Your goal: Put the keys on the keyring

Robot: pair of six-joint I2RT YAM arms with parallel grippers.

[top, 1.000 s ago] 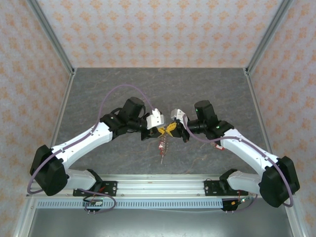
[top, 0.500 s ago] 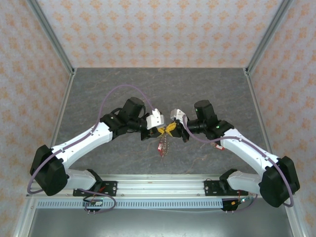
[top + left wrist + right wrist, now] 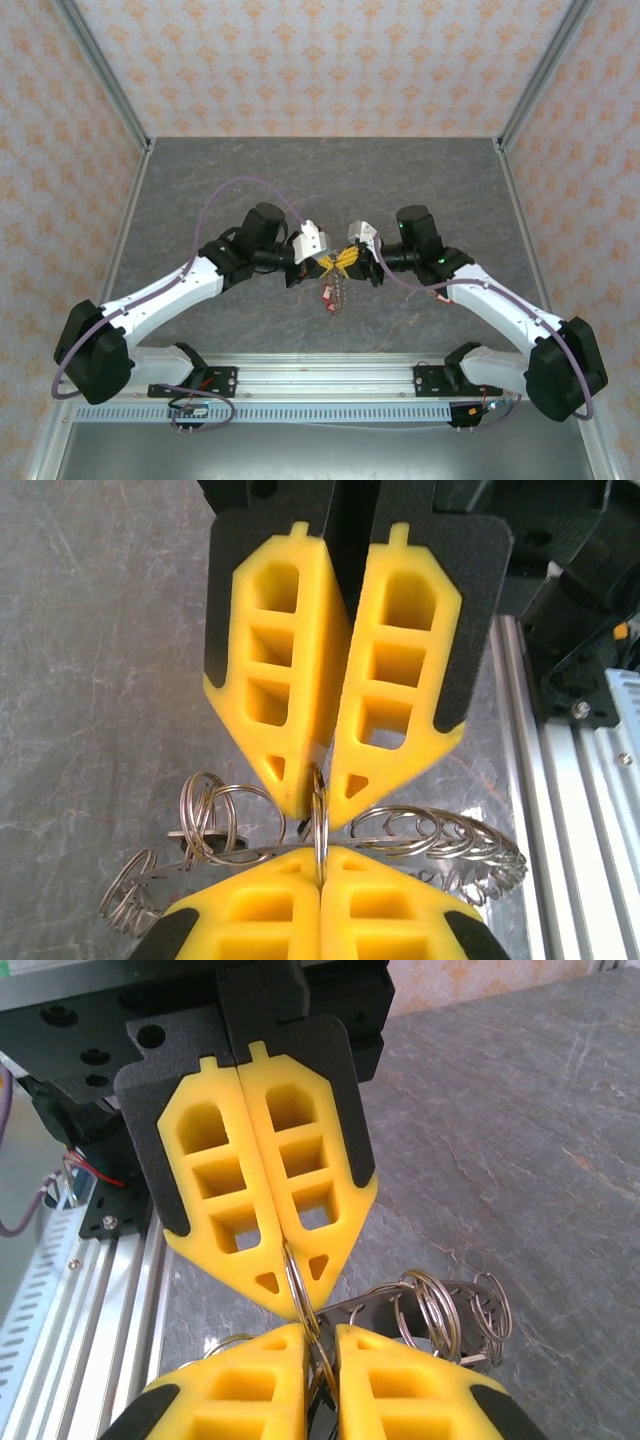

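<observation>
Above the table's middle my two grippers meet tip to tip. The left gripper [image 3: 328, 267] [image 3: 321, 852] has its yellow fingers shut on the thin edge-on keyring [image 3: 321, 825] [image 3: 297, 1280]. My right gripper [image 3: 345, 261] [image 3: 320, 1332] faces it with a narrow gap between its fingers, and the same ring runs through that gap. Small silvery split rings [image 3: 445, 832] [image 3: 432, 1305] and flat metal keys [image 3: 150, 870] [image 3: 375, 1312] dangle from it. From above, the bunch of keys [image 3: 338, 293] with a red tag [image 3: 327, 291] hangs just below the fingertips.
The grey stone-patterned table top [image 3: 320, 180] lies under the arms, walled by patterned panels. An aluminium rail [image 3: 320, 372] [image 3: 560, 780] with the arm bases runs along the near edge. A small red-and-white object lies on the table near the right arm.
The right fingers have parted a little around the ring. The left arm's upper part has shifted slightly left and the left jaws have tightened. The hanging bunch sits a bit higher.
</observation>
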